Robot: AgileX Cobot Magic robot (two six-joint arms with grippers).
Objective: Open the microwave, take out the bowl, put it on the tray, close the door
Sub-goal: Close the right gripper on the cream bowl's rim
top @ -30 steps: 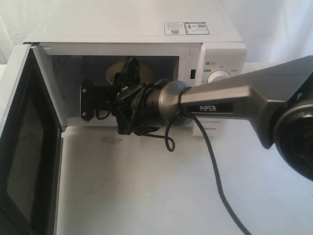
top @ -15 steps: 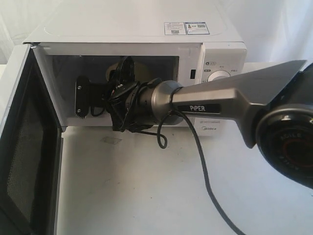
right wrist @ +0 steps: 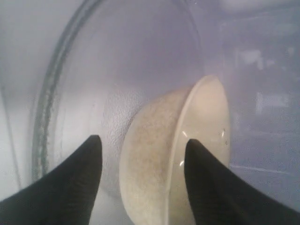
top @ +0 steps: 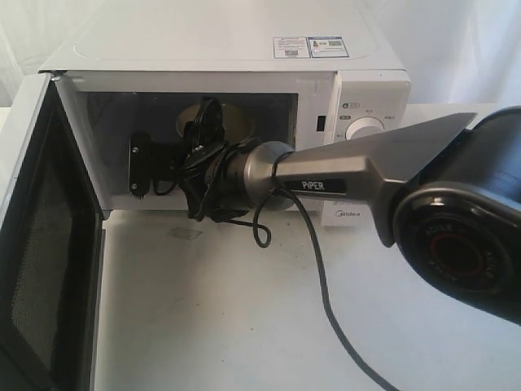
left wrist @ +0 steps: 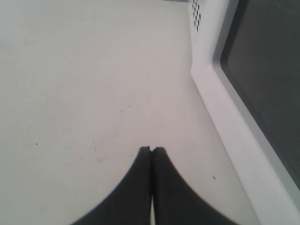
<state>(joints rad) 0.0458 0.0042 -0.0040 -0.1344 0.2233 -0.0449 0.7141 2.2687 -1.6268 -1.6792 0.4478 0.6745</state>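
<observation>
White microwave [top: 220, 49]: door [top: 37, 244] standing open | right gripper [right wrist: 140, 139]: apart, straddling rim of bowl [right wrist: 154, 168] on glass turntable [right wrist: 93, 70] | left gripper [left wrist: 151, 150]: together above bench [left wrist: 70, 70], beside door

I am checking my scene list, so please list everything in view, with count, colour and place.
microwave: one, white, at the table's back.
door: one, white with a dark window, swung open on the left.
bowl: one, cream, on the glass plate inside the microwave.
glass plate: one, clear, in the microwave.
knob: one seen, white, right panel.
stickers: two, on the microwave's top.
table: one, white.
left gripper: black, jaws shut, above the table near the door.
right gripper: black, jaws open astride the bowl's wall.
</observation>
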